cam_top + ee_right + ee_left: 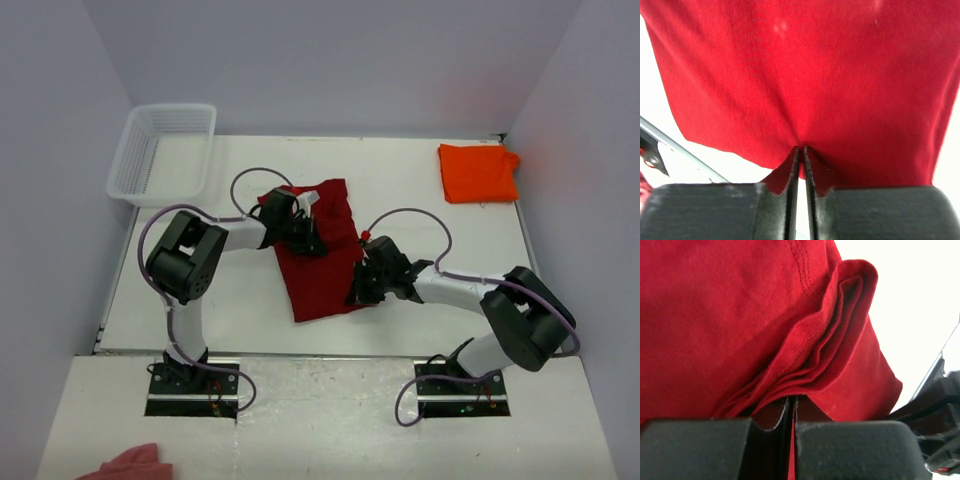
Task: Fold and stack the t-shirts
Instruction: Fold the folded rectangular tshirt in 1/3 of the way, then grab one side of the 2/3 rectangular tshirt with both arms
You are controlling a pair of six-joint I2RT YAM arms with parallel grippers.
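The dark red t-shirt (325, 262) lies partly folded in the middle of the table. My left gripper (306, 236) sits at its upper left part, shut on a bunch of folded layers (830, 335); a thin strip of red cloth shows between its jaws, the left gripper (791, 401). At the shirt's lower right edge my right gripper (362, 290) pinches the hem. In the right wrist view the right gripper (801, 150) has its jaws pressed together on red cloth (820, 75). The orange t-shirt (478, 172) rests as a small folded rectangle at the back right, away from both grippers.
A white mesh basket (163, 152) stands at the back left corner of the table (240, 290). A pale pink cloth scrap (135, 464) lies off the table at the near left. Purple cables loop over both arms.
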